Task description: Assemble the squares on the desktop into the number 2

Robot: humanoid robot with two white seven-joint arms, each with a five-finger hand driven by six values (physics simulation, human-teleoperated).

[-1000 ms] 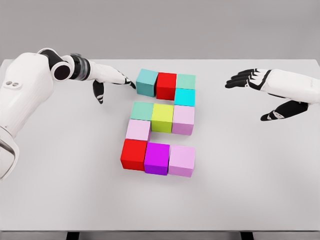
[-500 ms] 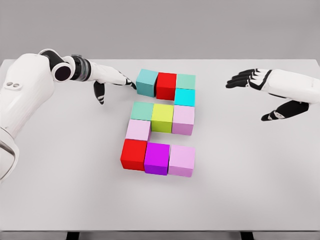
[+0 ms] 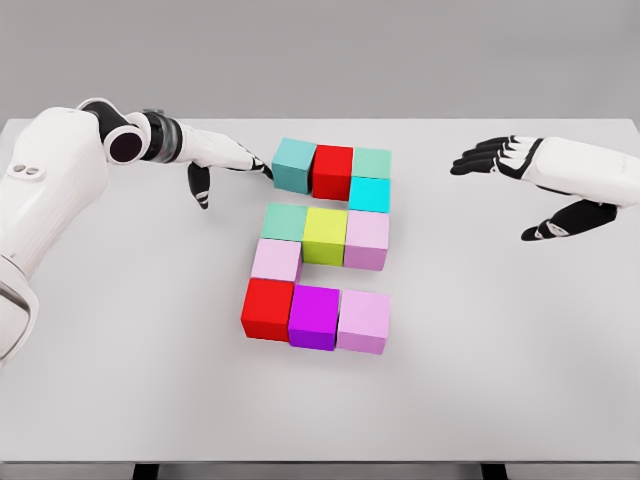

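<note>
Grey wall fills the top of the frame behind a pale grey table (image 3: pixel 150 380) that spans nearly the whole picture.

At the centre of the table eleven cubes sit packed together in the shape of a 2. The top row, left to right, is a teal cube (image 3: pixel 294 164), a red cube (image 3: pixel 332 171) and a pale green cube (image 3: pixel 371 162). Just below the pale green one sits a cyan cube (image 3: pixel 369 194). The middle row holds a green cube (image 3: pixel 283 222), a yellow-green cube (image 3: pixel 324 236) and a pink cube (image 3: pixel 366 240). Under the green one lies a second pink cube (image 3: pixel 275 260). The bottom row is a second red cube (image 3: pixel 267 309), a magenta cube (image 3: pixel 313 317) and a third pink cube (image 3: pixel 363 322).

The left hand (image 3: pixel 222 160) reaches in from the upper left, fingers extended and holding nothing, their dark tips at the left face of the teal cube; the thumb points down toward the table.

The right hand (image 3: pixel 530 185) hovers at the upper right, well apart from the cubes, fingers spread and relaxed, grasping nothing.
</note>
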